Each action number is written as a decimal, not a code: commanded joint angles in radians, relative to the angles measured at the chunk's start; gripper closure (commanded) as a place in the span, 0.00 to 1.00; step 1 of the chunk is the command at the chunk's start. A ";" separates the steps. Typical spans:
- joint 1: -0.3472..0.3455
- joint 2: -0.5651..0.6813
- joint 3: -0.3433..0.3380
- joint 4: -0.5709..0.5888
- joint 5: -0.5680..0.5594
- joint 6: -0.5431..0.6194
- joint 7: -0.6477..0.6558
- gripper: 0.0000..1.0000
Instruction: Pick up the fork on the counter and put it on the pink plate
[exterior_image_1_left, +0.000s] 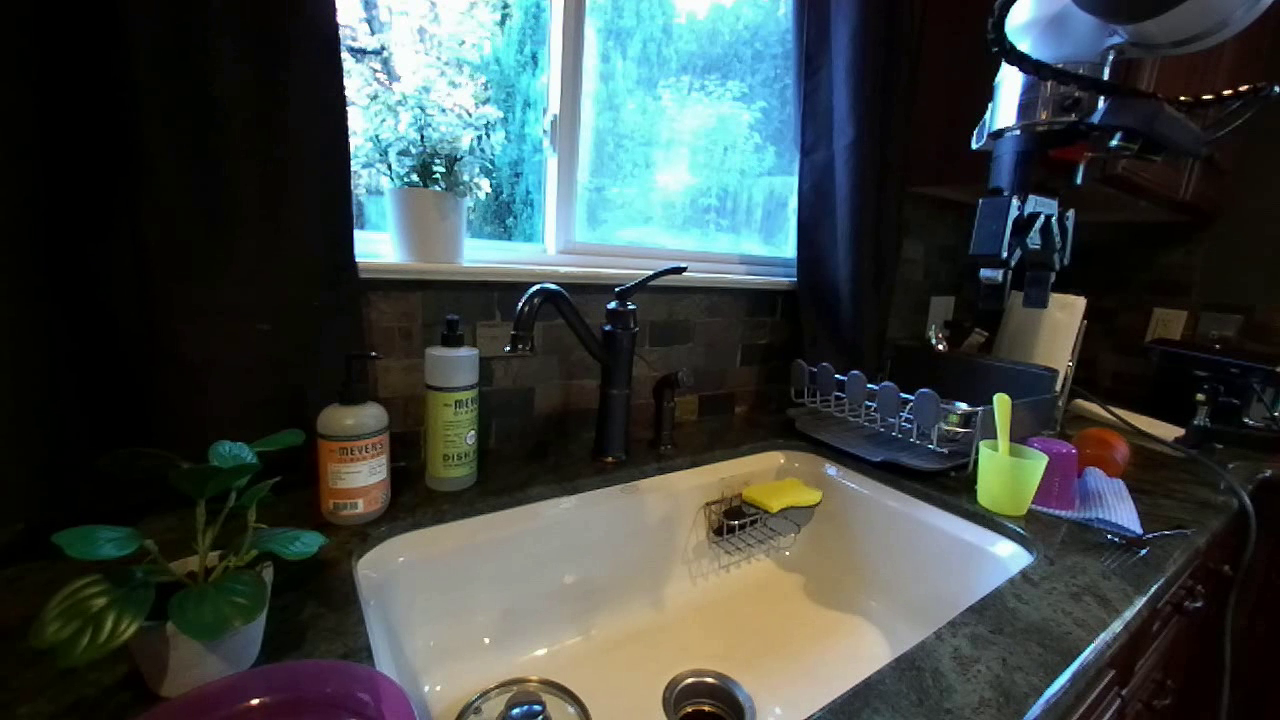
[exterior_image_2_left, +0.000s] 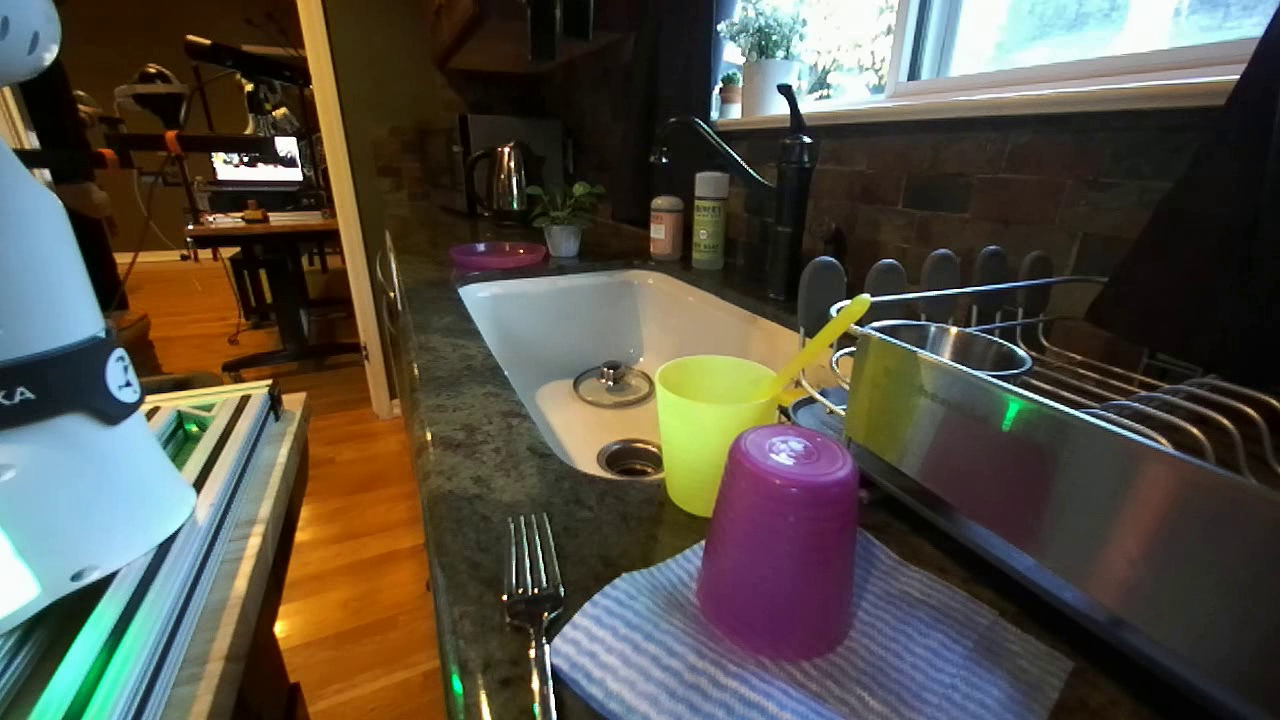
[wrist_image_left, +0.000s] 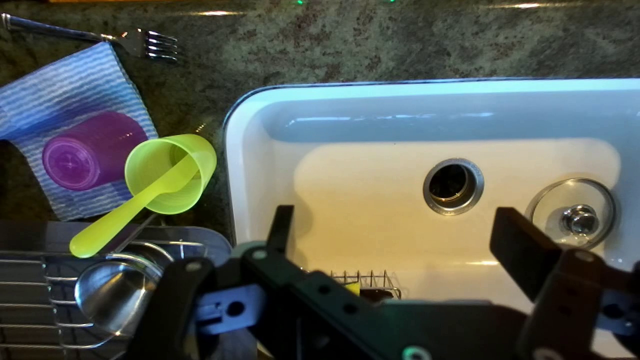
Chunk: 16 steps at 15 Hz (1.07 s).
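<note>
The arm (exterior_image_1_left: 1055, 35) holds its tool (wrist_image_left: 395, 216) pointing downward, fingers (wrist_image_left: 522, 245) spread wide apart

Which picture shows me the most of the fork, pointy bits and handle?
The wrist view: from above, it shows nearly the whole fork, with nothing covering it. In an exterior view the prongs look bigger, but the handle runs off the picture's bottom. In an exterior view the fork looks small and dim.
</note>
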<state>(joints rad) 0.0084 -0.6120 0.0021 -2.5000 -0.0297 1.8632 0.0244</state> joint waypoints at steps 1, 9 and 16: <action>-0.004 0.000 0.003 0.002 0.002 -0.002 -0.002 0.00; -0.088 -0.061 -0.066 -0.092 -0.062 -0.028 -0.025 0.00; -0.295 -0.257 -0.136 -0.261 -0.087 0.007 0.140 0.00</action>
<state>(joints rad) -0.2141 -0.7202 -0.1186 -2.6525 -0.0909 1.8565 0.0945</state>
